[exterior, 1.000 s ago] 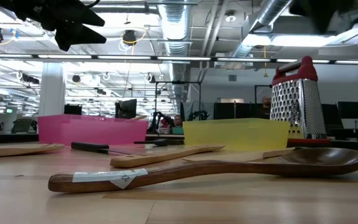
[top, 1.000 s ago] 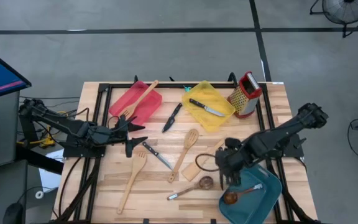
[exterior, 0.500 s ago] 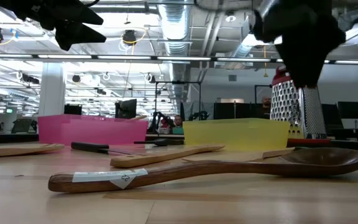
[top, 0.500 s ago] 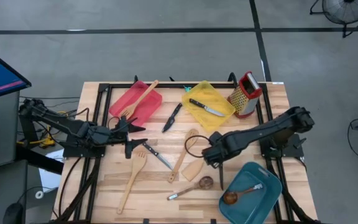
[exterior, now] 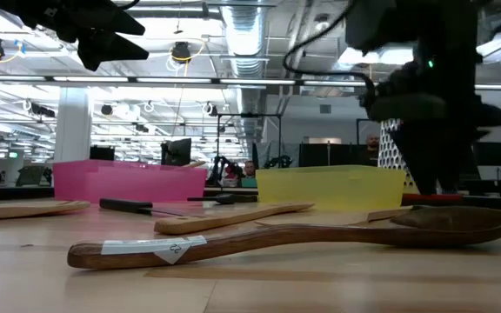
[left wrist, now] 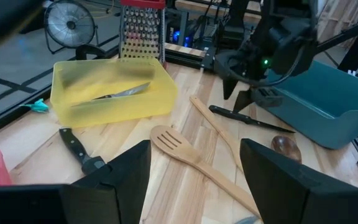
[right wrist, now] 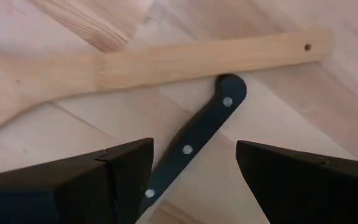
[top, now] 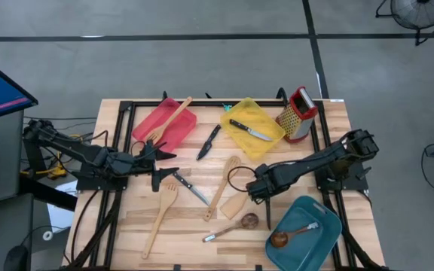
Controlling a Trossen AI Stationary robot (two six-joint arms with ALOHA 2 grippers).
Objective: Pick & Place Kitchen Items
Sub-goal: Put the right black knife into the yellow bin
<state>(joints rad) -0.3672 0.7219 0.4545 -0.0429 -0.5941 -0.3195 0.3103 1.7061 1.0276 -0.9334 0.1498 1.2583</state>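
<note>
The step in hand is judged to be the approach to a pick. The right gripper [top: 263,193] is held low over the middle of the tabletop [top: 330,124], its jaws apart and straddling the black handle of a knife [right wrist: 191,146]. In the right wrist view the riveted handle is seen between the two fingers, its butt touching the handle of a wooden spatula [right wrist: 166,62] that lies across it. No contact between the fingers and the knife can be confirmed.

The next move is judged to call for a short descent and a closing of the jaws on the handle alone, without the spatula being caught, followed by a carry to a tray. Which tray is intended cannot be told; a knife is already held in the yellow tray [top: 241,111] and a spoon in the teal tray [top: 324,235].

The left gripper [top: 160,162] is held above the tabletop's left side, jaws apart and empty.

Other items lie loose on the tabletop: a slotted turner [top: 160,216], a wooden spoon [exterior: 303,233] and further knives.

A pale label is fixed to the spoon's handle; its marking appears to read "22", though this is not certain. No brand can be read.
</note>
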